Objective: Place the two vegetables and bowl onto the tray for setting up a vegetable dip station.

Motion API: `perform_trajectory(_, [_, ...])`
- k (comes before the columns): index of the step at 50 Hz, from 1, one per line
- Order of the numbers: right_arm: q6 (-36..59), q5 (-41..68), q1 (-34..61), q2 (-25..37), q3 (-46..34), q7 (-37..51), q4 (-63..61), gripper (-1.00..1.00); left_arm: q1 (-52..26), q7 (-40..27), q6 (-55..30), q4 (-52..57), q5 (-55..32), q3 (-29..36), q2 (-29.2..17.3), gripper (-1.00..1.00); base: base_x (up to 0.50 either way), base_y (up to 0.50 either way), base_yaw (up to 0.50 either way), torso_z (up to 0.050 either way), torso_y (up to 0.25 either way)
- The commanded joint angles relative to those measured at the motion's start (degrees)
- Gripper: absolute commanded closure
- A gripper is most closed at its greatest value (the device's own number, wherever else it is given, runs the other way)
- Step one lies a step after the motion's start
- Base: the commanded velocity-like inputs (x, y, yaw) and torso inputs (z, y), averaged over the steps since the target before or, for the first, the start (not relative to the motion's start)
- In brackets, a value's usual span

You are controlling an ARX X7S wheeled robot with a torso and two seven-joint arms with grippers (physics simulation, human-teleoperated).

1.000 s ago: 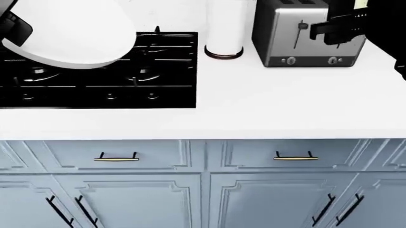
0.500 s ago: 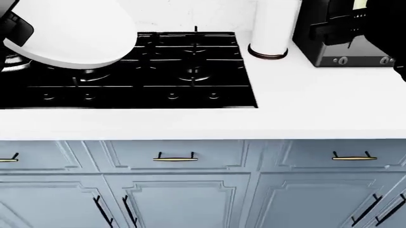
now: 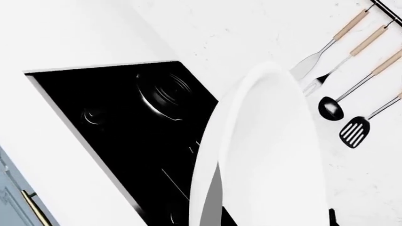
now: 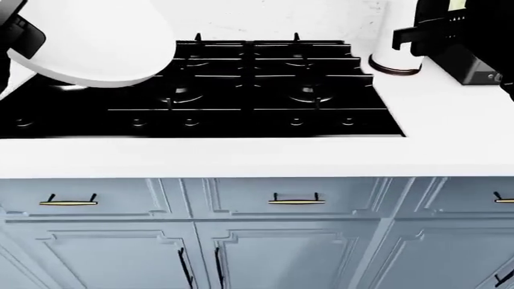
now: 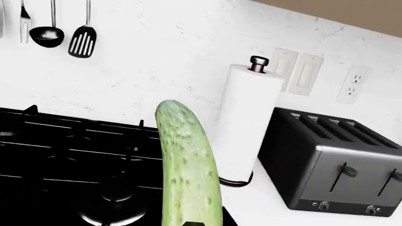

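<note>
My left gripper (image 4: 18,31) is shut on the rim of the wide white bowl (image 4: 92,42) and holds it tilted in the air above the stovetop's far left part. In the left wrist view the bowl (image 3: 267,150) shows edge-on, filling the near field. My right gripper (image 4: 434,33) is raised at the far right, shut on the green cucumber (image 5: 188,169), which sticks out lengthwise in the right wrist view. Only a sliver of the cucumber (image 4: 456,5) shows in the head view. The carrot and the black tray are out of view.
A black gas stovetop (image 4: 241,90) sits in the white counter (image 4: 241,156). A paper towel roll (image 4: 395,57) and a toaster (image 4: 482,69) stand at the back right. Utensils (image 3: 351,89) hang on the wall. Blue-grey cabinet drawers (image 4: 293,198) are below.
The head view has shifted left along the counter: stovetop, paper towel roll and toaster slid to the right in the picture. Both arms keep their pose, still holding the bowl and the cucumber.
</note>
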Motion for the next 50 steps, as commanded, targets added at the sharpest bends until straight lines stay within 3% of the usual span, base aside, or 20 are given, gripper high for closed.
perform_trajectory(1, [-0.1, -0.8, 0.2, 0.1, -0.1, -0.8, 0.1, 1.00, -0.4, 0.4, -0.1, -0.4, 0.6, -1.0, 0.3, 1.00, 0.00, 0.50, 0.00, 0.000, 0.000])
perform_trajectory(26, [-0.8, -0.3, 0.0, 0.2, 0.1, -0.5, -0.3, 1.00, 0.1, 0.3, -0.6, -0.3, 0.8, -1.9, 0.2, 1.00, 0.01, 0.50, 0.00, 0.000, 0.000])
perform_trajectory(50, [-0.3, -0.6, 0.6, 0.3, -0.8, -0.7, -0.4, 1.00, 0.9, 0.1, -0.7, -0.2, 1.0, -2.5, 0.2, 1.00, 0.21, 0.50, 0.00, 0.000, 0.001])
